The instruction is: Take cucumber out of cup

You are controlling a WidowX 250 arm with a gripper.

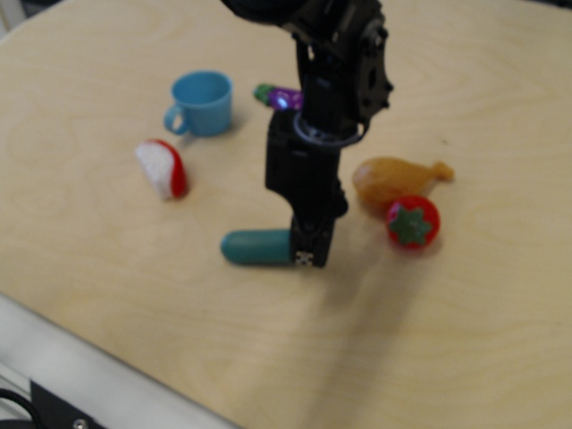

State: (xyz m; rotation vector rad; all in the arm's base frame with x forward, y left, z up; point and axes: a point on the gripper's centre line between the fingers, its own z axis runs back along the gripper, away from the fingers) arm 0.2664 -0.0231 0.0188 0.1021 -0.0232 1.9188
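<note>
On table, cucumber [256,247] — lying flat, left-pointing

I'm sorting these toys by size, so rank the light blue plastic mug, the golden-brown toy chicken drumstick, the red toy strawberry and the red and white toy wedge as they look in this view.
1. Golden-brown toy chicken drumstick and light blue plastic mug: too alike to rank.
2. Red toy strawberry and red and white toy wedge: also alike; the image is blurred.

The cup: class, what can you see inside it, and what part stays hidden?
The cup shows only its blue inner wall; nothing pokes out. Its bottom is hidden by the near rim. The cucumber lies flat on the table, at the gripper.
</note>
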